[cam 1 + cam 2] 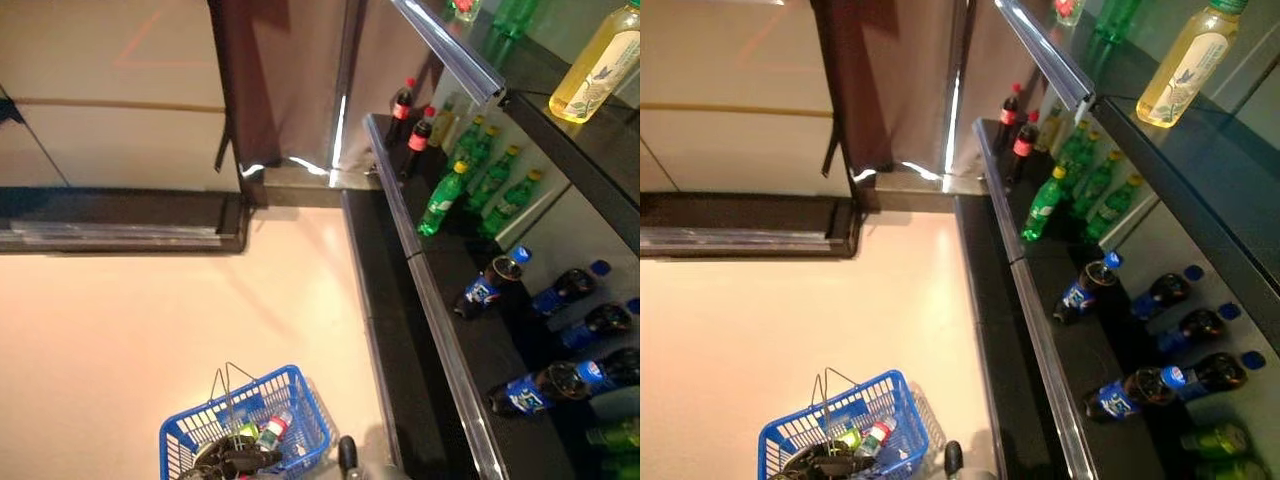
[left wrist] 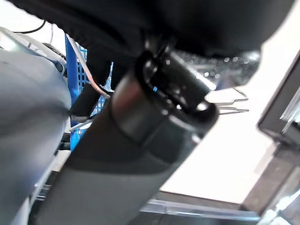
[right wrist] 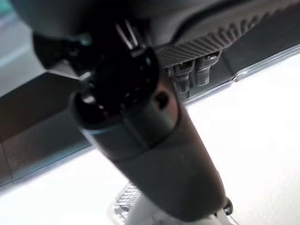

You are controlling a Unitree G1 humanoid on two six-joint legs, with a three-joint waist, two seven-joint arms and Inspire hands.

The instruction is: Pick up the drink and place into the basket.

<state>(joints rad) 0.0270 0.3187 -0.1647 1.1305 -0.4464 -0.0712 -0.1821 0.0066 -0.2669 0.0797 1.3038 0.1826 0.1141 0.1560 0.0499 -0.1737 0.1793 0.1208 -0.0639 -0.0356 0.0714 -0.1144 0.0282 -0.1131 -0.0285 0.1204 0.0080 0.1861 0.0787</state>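
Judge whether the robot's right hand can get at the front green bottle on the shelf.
Probably yes, after a reach: the green bottle stands at the open front edge of the shelf, nothing before it; the right hand hangs low, far short.

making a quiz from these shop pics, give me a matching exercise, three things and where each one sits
Things:
1. blue basket
2. yellow drink bottle
3. green bottles

Places:
A. on the top shelf
B. in the robot's left hand
C. on a middle shelf, beside the red-capped dark bottles

Pairs: 1-B, 2-A, 3-C
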